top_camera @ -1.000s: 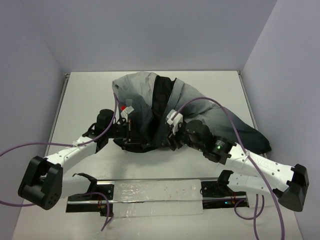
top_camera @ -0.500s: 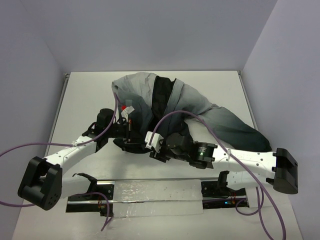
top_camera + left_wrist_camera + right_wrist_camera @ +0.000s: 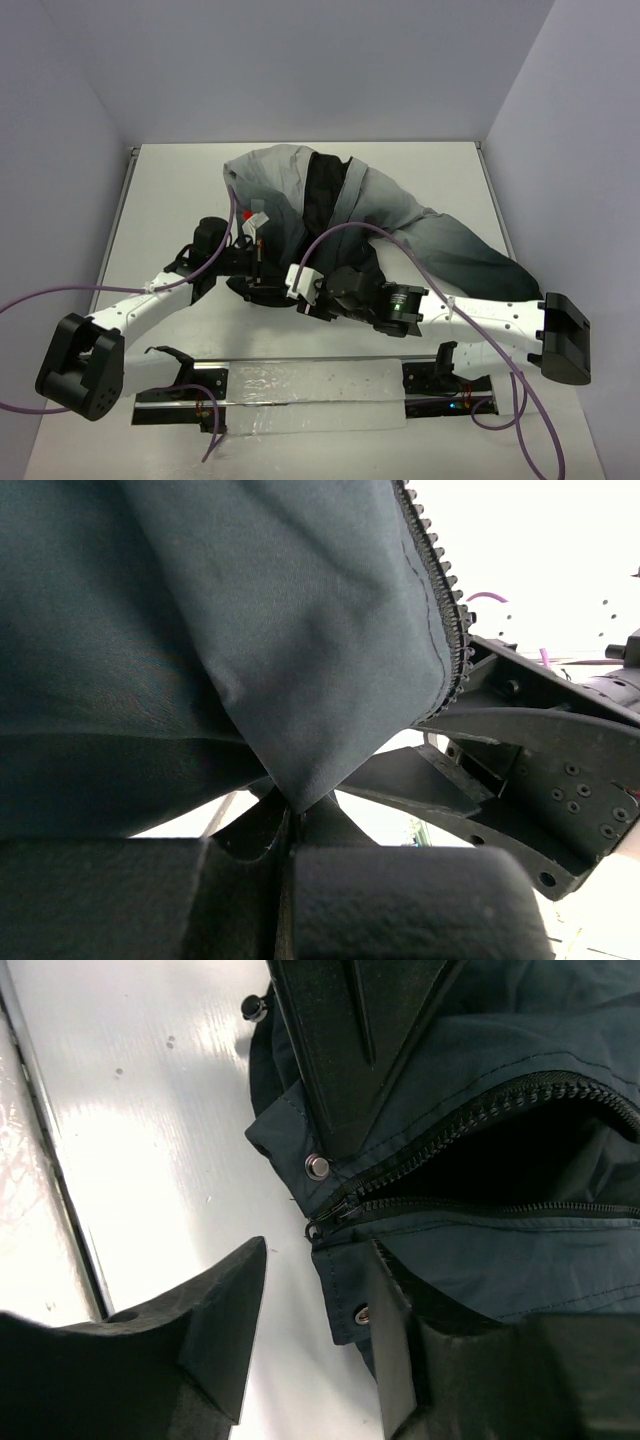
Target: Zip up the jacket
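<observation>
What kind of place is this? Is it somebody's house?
Probably a robot lab's test booth, not a house: plain walls box in a white table, a left arm and a right arm trail purple cables, and a jacket lies there.

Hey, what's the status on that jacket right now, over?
Left hand shut, pinching jacket fabric. Right hand open, straddling bottom end of zipper, slider at base. Teeth apart above it. Nothing seen blocking.
</observation>
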Tool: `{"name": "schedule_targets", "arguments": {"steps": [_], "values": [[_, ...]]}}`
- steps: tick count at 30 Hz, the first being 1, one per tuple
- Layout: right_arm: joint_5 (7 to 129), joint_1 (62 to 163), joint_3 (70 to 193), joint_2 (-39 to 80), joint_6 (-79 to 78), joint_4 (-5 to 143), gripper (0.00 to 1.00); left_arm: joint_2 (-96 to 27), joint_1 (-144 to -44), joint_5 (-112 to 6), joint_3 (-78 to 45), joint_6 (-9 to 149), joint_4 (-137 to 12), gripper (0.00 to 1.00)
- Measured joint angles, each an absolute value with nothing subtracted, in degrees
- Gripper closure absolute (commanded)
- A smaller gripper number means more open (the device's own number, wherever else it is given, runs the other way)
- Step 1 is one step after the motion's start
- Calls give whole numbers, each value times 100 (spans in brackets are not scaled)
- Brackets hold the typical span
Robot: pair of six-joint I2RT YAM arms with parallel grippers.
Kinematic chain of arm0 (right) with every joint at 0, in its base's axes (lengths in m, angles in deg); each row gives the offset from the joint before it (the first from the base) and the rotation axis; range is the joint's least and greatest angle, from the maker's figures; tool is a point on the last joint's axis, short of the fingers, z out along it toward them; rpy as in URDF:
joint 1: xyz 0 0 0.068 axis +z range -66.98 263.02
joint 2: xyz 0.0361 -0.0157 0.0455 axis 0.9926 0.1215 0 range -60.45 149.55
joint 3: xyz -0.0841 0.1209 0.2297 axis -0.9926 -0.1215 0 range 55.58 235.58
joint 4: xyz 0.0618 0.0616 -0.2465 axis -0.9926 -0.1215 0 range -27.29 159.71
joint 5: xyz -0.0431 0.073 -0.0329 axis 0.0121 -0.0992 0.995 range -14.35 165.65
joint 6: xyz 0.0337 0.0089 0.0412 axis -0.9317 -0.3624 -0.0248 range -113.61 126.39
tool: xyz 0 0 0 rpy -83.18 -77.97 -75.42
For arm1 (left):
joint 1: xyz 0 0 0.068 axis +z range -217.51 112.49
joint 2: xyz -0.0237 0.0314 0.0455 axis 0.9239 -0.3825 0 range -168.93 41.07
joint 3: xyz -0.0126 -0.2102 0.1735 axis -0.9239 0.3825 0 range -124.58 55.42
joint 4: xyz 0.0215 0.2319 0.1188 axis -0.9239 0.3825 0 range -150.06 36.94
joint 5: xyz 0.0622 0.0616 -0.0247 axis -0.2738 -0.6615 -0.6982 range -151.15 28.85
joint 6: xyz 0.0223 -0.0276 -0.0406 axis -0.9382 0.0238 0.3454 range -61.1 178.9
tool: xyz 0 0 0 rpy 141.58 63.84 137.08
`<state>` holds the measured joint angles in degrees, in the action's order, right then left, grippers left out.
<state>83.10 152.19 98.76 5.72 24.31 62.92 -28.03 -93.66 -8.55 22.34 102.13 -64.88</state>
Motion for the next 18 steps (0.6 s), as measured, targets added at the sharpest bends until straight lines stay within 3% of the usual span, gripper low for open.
{"name": "schedule_targets", "arguments": {"steps": [18], "values": [[8594, 15228, 9947, 691, 2422, 6460, 70, -2803, -9366, -845, 2225, 10213, -6488, 100]]}}
